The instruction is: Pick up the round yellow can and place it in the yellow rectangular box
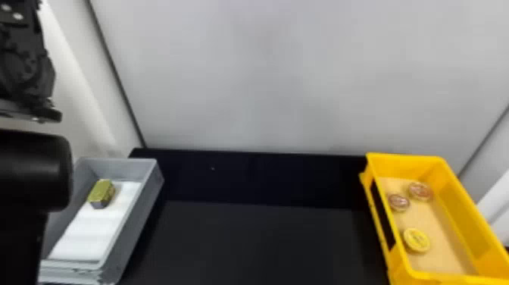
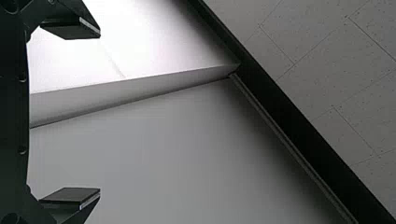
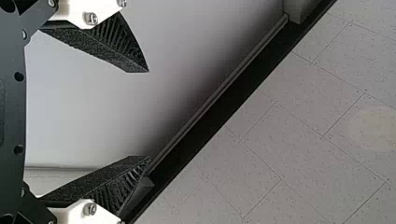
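Observation:
In the head view, a round yellow can [image 1: 416,240] lies flat in the near part of the yellow rectangular box [image 1: 464,227], at the right. My left arm [image 1: 28,170] stands at the left edge, partly in front of the grey box. My left gripper [image 2: 99,113] is open in the left wrist view, its fingers wide apart with nothing between them, facing pale wall. In the right wrist view, my right gripper [image 3: 148,114] is also open and holds nothing, with wall and ceiling beyond. Both grippers are away from the can.
The grey box [image 1: 142,216] at the left holds a yellow-green angular tin [image 1: 101,193] on a white sheet [image 1: 85,231]. Two round reddish cans, one farther back [image 1: 420,191] and one beside it [image 1: 398,202], lie in the yellow box. Dark table [image 1: 257,242] lies between the boxes.

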Action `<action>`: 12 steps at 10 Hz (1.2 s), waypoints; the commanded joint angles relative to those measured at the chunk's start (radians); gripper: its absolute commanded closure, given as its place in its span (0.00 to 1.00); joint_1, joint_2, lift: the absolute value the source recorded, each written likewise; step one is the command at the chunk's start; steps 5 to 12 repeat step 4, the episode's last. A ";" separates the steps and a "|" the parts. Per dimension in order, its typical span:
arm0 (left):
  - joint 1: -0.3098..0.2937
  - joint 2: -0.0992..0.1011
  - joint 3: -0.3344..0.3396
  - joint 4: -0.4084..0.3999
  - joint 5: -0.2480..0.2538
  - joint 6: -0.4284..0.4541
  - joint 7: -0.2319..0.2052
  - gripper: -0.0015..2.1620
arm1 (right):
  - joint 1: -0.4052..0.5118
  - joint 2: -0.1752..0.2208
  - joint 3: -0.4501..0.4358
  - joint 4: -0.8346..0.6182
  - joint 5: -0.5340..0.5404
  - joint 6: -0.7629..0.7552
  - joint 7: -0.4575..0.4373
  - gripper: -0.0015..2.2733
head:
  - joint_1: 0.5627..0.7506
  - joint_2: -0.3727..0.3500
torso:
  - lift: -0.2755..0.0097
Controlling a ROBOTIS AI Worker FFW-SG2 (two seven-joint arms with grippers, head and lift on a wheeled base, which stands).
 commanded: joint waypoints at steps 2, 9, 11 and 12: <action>-0.003 0.002 -0.002 0.000 0.000 0.000 0.001 0.04 | 0.005 -0.001 -0.001 -0.003 0.000 -0.002 -0.005 0.06 | 0.53 0.59 | 0.93; -0.003 0.002 -0.002 0.000 0.000 0.000 0.000 0.04 | 0.005 0.001 -0.002 -0.003 0.000 -0.003 -0.005 0.06 | 0.53 0.59 | 0.93; -0.003 0.002 -0.002 0.000 0.000 0.000 0.000 0.04 | 0.005 0.001 -0.002 -0.003 0.000 -0.003 -0.005 0.06 | 0.53 0.59 | 0.93; -0.003 0.002 -0.002 0.000 0.000 0.000 0.000 0.04 | 0.005 0.001 -0.002 -0.003 0.000 -0.003 -0.005 0.06 | 0.53 0.59 | 0.93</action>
